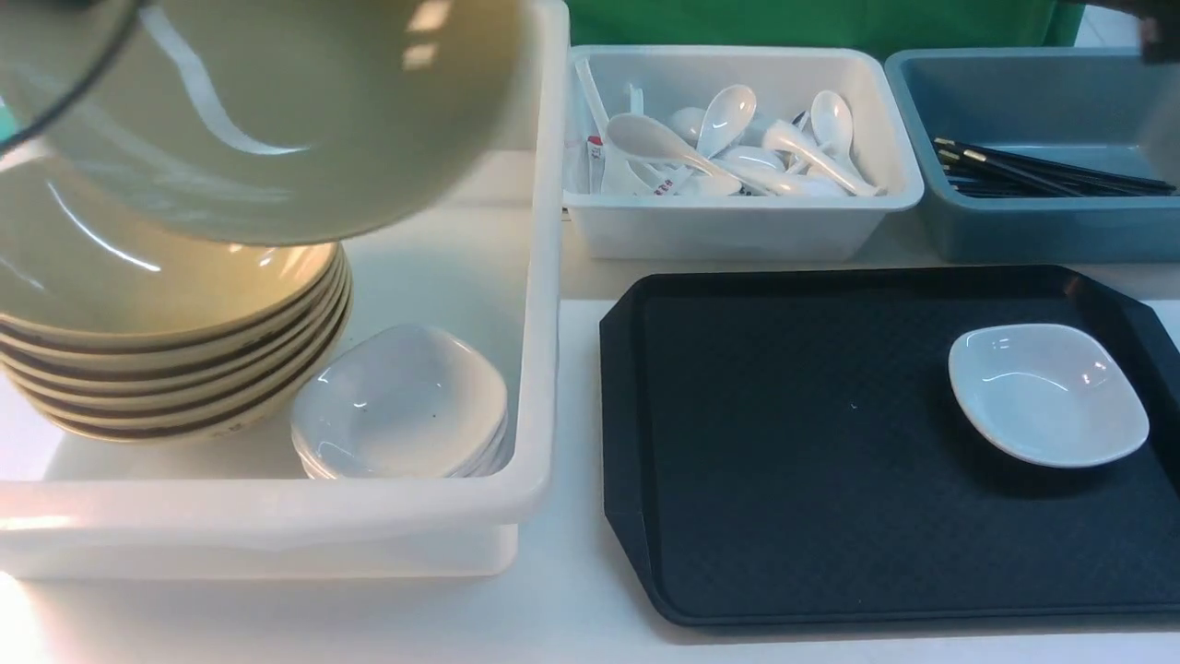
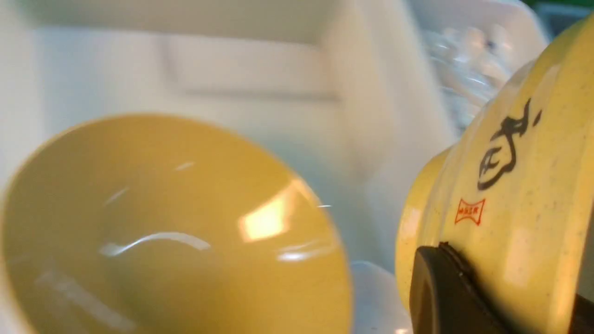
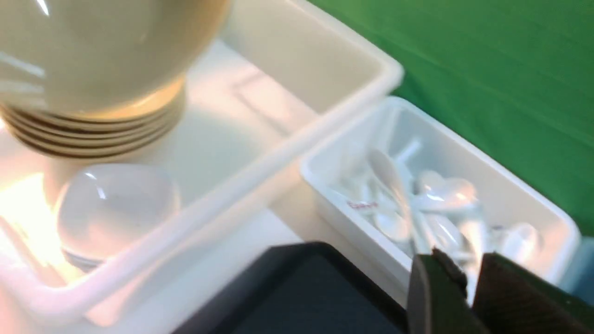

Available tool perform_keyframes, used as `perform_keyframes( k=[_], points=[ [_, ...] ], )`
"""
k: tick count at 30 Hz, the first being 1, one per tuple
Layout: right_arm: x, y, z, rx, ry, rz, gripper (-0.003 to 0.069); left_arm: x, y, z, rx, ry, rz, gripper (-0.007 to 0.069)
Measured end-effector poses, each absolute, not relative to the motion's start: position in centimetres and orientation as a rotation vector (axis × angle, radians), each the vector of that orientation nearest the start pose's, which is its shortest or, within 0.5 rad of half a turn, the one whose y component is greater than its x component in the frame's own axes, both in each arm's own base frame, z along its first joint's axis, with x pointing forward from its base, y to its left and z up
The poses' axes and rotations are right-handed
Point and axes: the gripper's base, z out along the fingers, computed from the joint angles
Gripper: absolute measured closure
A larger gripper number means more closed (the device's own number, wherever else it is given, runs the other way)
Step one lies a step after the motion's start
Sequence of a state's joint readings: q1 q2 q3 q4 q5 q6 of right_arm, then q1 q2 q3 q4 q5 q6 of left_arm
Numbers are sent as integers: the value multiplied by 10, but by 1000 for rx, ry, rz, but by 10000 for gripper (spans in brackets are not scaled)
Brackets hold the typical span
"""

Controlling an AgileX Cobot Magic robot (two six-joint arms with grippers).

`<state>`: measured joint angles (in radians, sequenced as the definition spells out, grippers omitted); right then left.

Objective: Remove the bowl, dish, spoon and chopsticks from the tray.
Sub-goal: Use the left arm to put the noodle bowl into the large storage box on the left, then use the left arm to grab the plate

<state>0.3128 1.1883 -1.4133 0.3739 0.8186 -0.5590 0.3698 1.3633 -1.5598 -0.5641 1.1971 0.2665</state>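
One black finger (image 2: 441,297) of the left gripper (image 2: 506,306) presses flat on the wall of the bowl (image 2: 510,185). The opposing finger is mostly cut off at the frame edge. The gripper is clamped on the bowl's rim.

The bowl hangs tilted above the stack of bowls (image 1: 166,369) in the large white bin (image 1: 544,277), apart from the top one. Its upper part is cut off in the front view. A stack of dishes (image 1: 401,406) sits just beside the bowl stack.

The fingers (image 3: 436,297) of the right gripper (image 3: 464,271) stand slightly apart with nothing between them. The arm behind them is out of frame.

The dish (image 1: 1046,397) rests on the tray (image 1: 784,443), near its right rim. Spoons (image 1: 728,148) lie heaped in the small white bin (image 1: 737,231). Chopsticks (image 1: 1042,175) lie in the grey-blue bin (image 1: 1032,231).

Markings: the bowl carries a black brush-stroke character and a small red stamp. Neither is legible. The red print on the spoons is too small to read.
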Motion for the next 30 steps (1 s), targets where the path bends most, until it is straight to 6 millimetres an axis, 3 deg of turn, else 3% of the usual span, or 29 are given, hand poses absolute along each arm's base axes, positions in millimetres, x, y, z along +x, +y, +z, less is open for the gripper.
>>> perform_keyframes(
  k=[3,5,6,8,10,14,21,29,30],
  points=[
    [229,114,456,-849,1858,308,493,248,93,404,-425,2307,-368,620],
    [230,123,454,-890,1847,324,492,242,108,381,-532,2321,-354,620],
    [230,124,454,-893,1847,326,492,242,109,378,-540,2324,-354,620],
    [230,131,451,-927,1839,337,492,241,114,347,-609,2340,-362,620],
    [231,133,450,-932,1841,339,492,242,115,334,-639,2323,-371,620],
    [231,133,450,-935,1838,339,492,243,118,320,-651,2288,-331,620],
    [231,133,450,-935,1838,339,492,245,121,320,-565,2282,-260,587],
    [230,133,449,-944,1848,343,491,255,128,303,-472,2349,-239,292],
    [230,133,448,-951,1855,345,491,256,129,303,-448,2354,-225,204]
  ],
)
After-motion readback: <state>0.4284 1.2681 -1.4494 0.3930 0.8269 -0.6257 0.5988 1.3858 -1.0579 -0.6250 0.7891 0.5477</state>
